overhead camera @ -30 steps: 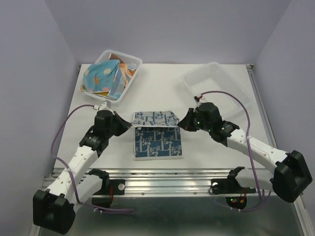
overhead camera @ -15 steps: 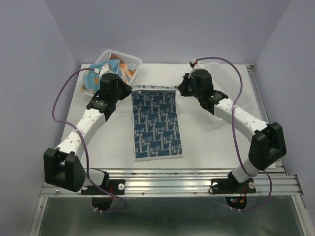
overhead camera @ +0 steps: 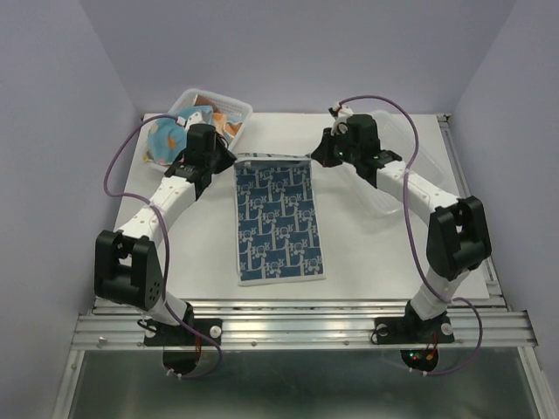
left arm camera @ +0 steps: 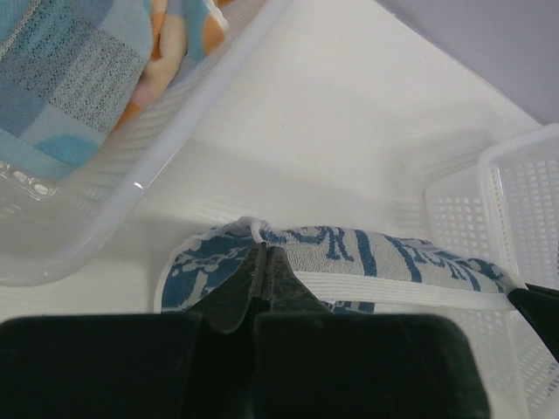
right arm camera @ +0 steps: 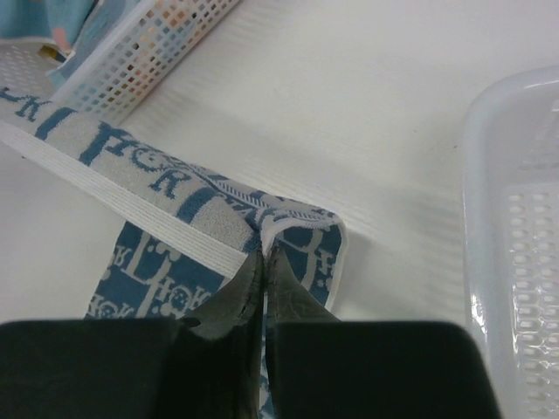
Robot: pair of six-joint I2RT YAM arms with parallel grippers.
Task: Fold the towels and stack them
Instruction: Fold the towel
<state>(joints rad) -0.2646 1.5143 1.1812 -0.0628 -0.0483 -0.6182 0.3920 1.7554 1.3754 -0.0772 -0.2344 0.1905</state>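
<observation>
A white towel with blue print lies stretched out with its near part on the table and its far end lifted, long side running away from me. My left gripper is shut on its far left corner. My right gripper is shut on its far right corner. The far edge is pulled taut between the two grippers and held well above the table. More towels, one light blue with orange dots, lie piled in the basket at the far left.
A clear mesh basket with the towel pile stands at the far left, right beside my left gripper. A second clear basket stands at the far right, behind my right arm. The table's front edge lies just below the towel.
Both grippers have carried the towel's edge from mid-table toward the far side, unfolding the towel to full length. In the last half second they kept moving.
</observation>
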